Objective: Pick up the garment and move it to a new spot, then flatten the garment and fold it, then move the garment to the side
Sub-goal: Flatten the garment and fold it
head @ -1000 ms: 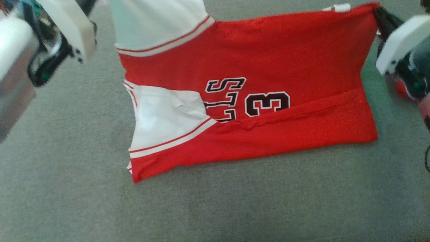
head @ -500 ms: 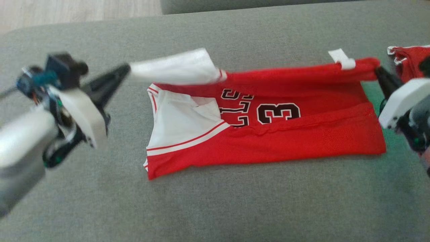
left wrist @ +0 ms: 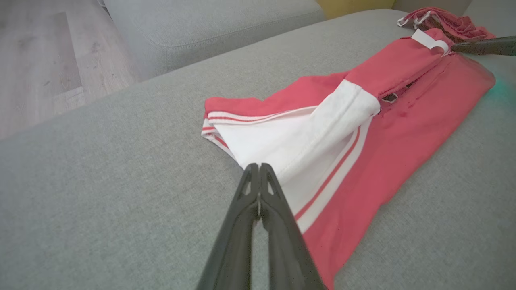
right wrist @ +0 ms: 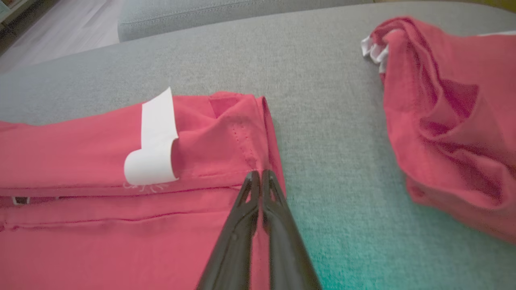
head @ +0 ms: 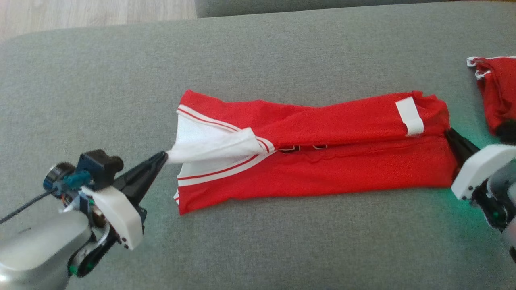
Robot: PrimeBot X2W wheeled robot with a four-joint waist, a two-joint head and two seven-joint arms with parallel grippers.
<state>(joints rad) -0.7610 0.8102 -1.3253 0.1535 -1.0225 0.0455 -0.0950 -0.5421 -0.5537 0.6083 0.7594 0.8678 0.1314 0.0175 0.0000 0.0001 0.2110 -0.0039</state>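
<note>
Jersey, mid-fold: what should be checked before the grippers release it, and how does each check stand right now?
1. Grip of the left gripper on the white sleeve edge: ok, fingers shut on it.
2. Grip of the right gripper on the jersey hem corner: ok, shut on it.
3. Folded-over layer resting flat: not ok; the sleeve end is held lifted off the layer below.
4. Whole jersey on the cushion: ok.
5. Gap to the second red garment: ok, bare cushion between them.
6. Wrinkles trapped under the top layer: cannot tell.
</note>
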